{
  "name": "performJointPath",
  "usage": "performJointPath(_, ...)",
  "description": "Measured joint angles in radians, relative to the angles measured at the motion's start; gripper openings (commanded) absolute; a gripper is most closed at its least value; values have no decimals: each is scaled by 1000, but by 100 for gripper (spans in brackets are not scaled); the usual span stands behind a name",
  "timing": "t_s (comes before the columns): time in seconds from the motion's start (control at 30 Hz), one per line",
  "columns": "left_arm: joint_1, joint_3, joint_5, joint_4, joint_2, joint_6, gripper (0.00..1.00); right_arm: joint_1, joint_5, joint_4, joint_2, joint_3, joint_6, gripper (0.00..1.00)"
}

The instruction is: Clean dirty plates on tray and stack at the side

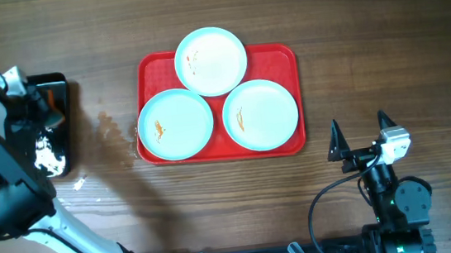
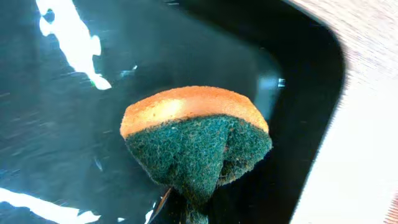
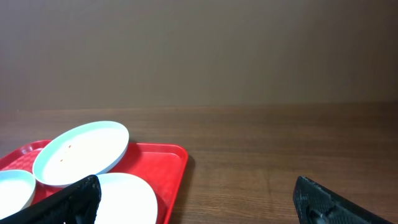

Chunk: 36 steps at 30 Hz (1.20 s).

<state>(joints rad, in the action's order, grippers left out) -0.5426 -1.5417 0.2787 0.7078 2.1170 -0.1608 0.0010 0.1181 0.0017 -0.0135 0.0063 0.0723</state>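
Three pale plates lie on the red tray (image 1: 281, 56): one at the back (image 1: 211, 61), one front left (image 1: 175, 125), one front right (image 1: 261, 114). Each carries a small orange smear. My left gripper (image 1: 40, 118) is at the far left over the black tray (image 1: 54, 83). In the left wrist view it (image 2: 189, 211) is shut on an orange sponge with a green scouring face (image 2: 196, 137), pinched at its near end. My right gripper (image 1: 358, 119) is open and empty at the front right, off the tray. In the right wrist view it (image 3: 202, 202) faces bare table and the wall, with the plates (image 3: 81, 152) and the tray (image 3: 171, 162) off to the left.
The glossy black tray (image 2: 280, 124) shows bright white reflections. A darker wet-looking patch (image 1: 114, 129) marks the wood between the two trays. A small white speck (image 1: 79, 184) lies on the table in front of the black tray.
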Motion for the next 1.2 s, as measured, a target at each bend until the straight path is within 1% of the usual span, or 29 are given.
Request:
performJointPath(0.1, 36, 0, -1, 0, 0, -22, 4, 0, 0, 0, 0, 0, 0, 100)
performJointPath(0.3, 39, 0, 0, 31, 0, -22, 4, 0, 0, 0, 0, 0, 0, 100)
performJointPath(0.53, 39, 0, 69, 62, 0, -22, 4, 0, 0, 0, 0, 0, 0, 100)
performJointPath(0.63, 39, 0, 129, 32, 0, 27, 4, 0, 0, 0, 0, 0, 0, 100)
performJointPath(0.77, 39, 0, 151, 24, 0, 69, 4, 0, 0, 0, 0, 0, 0, 100)
performJointPath(0.97, 50, 0, 185, 20, 0, 73, 4, 0, 0, 0, 0, 0, 0, 100)
performJointPath(1.2, 126, 0, 192, 5, 0, 73, 4, 0, 0, 0, 0, 0, 0, 100)
